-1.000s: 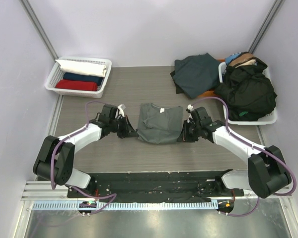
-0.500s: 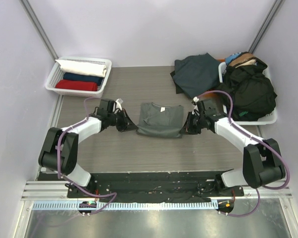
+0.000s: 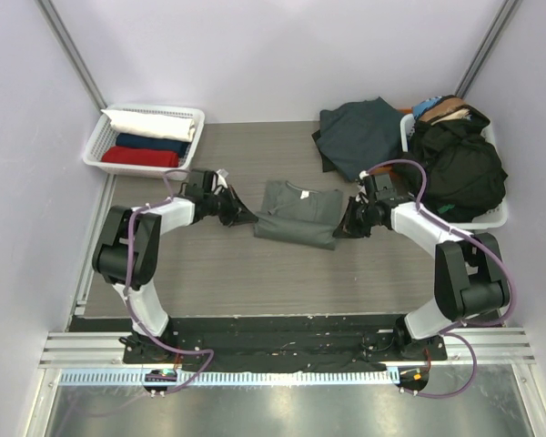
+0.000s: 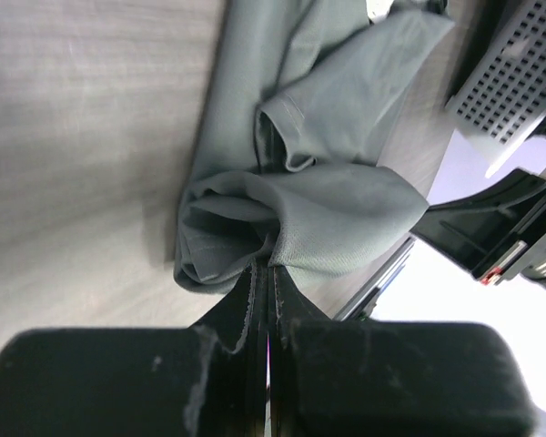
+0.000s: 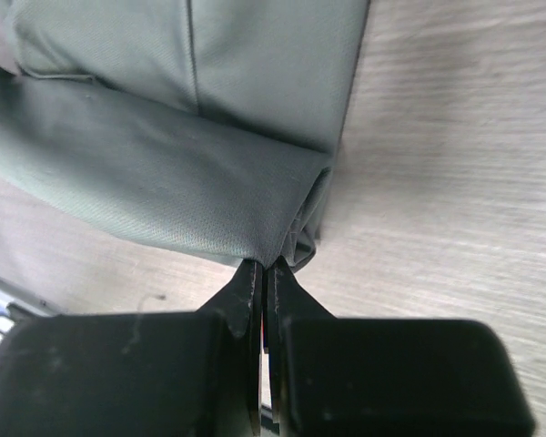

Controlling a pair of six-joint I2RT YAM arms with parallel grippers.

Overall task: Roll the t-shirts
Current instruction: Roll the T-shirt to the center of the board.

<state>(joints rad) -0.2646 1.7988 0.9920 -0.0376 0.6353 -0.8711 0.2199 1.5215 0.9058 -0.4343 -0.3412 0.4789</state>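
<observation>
A sage-grey soft cloth t-shirt [image 3: 296, 214] lies near the middle of the grey wood-grain table [image 3: 218, 273], slightly toward 12 o'clock of centre. It is folded into a short, wide band. Its near edge is turned over into a thick, loose roll, and the flat part beyond shows the collar with a small pale neck label. The collar faces 12 o'clock. The long axis runs from 9 to 3 o'clock, tilted a little so that the 3 o'clock end sits nearer the arm bases.

The left gripper [image 3: 244, 217] meets the band's 9 o'clock end. Its fingers [image 4: 237, 314] are pressed together on a bunched fold of cloth, with a hemmed sleeve just beyond. The right gripper [image 3: 341, 226] is at the 3 o'clock end, and its fingers [image 5: 241, 291] pinch the end of the roll with no gap between them.

At 10 o'clock a white plastic lattice basket [image 3: 93, 150] holds a rolled white shirt [image 3: 155, 123], a rolled navy shirt [image 3: 153, 143] and a rolled red shirt [image 3: 138, 157] side by side. At 1 o'clock a crumpled dark teal shirt [image 3: 359, 137] lies on the table beside a second white lattice basket [image 3: 462, 221], which is heaped with black cloth [image 3: 455, 168].
</observation>
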